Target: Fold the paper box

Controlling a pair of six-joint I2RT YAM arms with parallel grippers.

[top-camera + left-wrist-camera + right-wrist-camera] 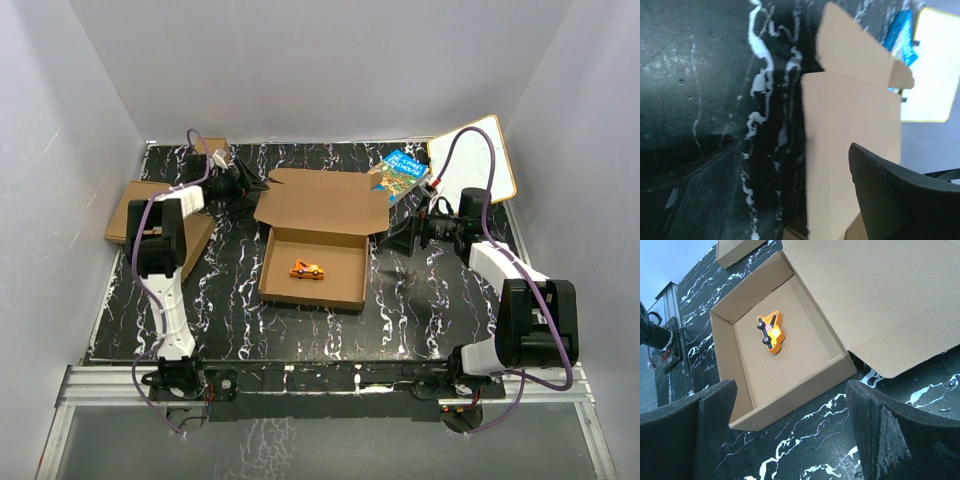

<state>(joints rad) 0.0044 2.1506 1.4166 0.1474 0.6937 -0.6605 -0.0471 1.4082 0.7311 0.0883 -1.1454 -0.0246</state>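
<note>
Right, plain brown corrugated cardboard mailer box sits between left gripper and right gripper, its open lid just ahead of each, both spread and empty, presumably staged to swing it shut.

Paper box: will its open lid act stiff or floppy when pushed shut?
Probably stiff: the lid of the paper box looks flat and unbent, so it should hinge at its crease as one panel. The box looks light, so it might slide on the table. The toy car inside could shift.
</note>
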